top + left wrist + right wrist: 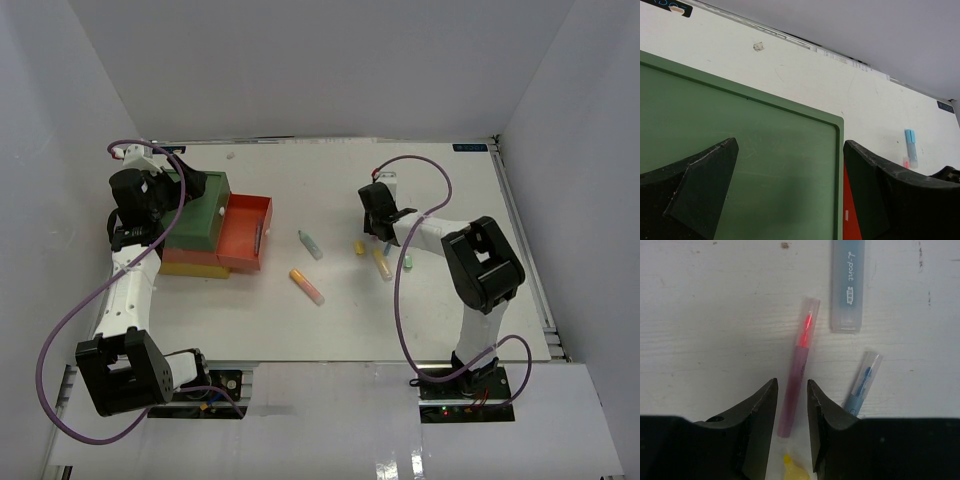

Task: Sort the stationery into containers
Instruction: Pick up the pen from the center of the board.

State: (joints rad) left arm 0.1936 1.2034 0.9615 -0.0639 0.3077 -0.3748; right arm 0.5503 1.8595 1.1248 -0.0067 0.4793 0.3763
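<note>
Right wrist view has the slim pink clear-capped plastic pen (801, 357) flat on the white table (700, 315), long axis running six to nearly one o'clock, its tail between the narrowed jaws of the right gripper (791, 386), though whether they pinch it I cannot tell.

A scuffed white tabletop (400, 310) sits inside plain white walls (320, 60). A small pale scrap (758, 46) lies near its far edge, where small black labels (674, 7) are stuck. A metal rail (530, 265) lines the right side.

Bright, even lighting with faint shadows; all views reasonably sharp.
</note>
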